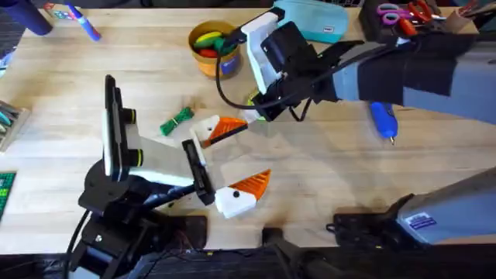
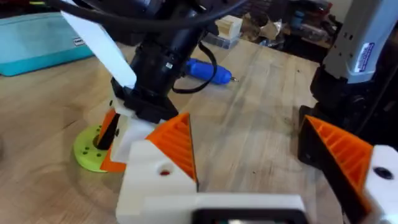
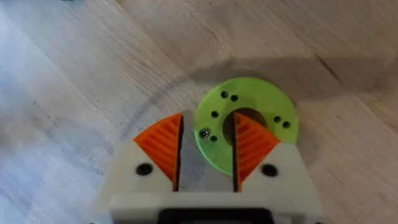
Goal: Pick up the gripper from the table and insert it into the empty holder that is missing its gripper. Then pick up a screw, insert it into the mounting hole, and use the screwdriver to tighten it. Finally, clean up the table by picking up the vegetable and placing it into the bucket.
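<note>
Left tool: white with orange ribbed pads, spread apart and grasping nothing, low over the near centre of the counter.
Vegetable: dark-green bundle lying on the wood, just left of centre.
Bucket: yellow-orange, at the far centre, with toy produce inside.
Right tool: pads parted over a lime-green ring lying flat on the counter, one pad over its centre hole.
Screwdriver: bright blue, lying on the right.
</note>
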Tool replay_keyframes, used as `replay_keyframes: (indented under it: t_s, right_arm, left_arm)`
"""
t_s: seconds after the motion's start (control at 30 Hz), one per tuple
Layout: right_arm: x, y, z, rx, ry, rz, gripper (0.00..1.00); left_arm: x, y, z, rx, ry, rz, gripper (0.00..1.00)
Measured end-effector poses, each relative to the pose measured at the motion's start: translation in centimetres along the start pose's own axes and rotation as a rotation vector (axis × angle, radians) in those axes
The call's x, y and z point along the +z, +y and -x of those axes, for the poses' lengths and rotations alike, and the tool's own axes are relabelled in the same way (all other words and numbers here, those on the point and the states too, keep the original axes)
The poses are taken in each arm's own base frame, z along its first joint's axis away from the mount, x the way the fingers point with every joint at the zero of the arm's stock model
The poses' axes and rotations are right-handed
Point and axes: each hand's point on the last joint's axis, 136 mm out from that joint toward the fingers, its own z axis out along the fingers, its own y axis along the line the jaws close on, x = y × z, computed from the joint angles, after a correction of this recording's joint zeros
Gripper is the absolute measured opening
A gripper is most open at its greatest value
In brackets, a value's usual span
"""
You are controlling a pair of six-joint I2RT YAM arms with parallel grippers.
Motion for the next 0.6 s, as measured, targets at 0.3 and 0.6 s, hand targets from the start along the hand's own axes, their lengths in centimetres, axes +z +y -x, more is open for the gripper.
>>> replay_keyframes:
  t_s: [0.3,0.6]
  right_arm:
    - [-0.1,-1.4,-0.3,0.002,0.015,-0.078,0.322]
    - [-0.4,-3.6,-1.1,0.015,0.045,-0.185,0.334]
  left_arm:
    - [0.0,0.0,0.0,0.0,0.0,0.0,0.991]
    - [0.0,0.0,0.0,0.0,0.0,0.0,0.991]
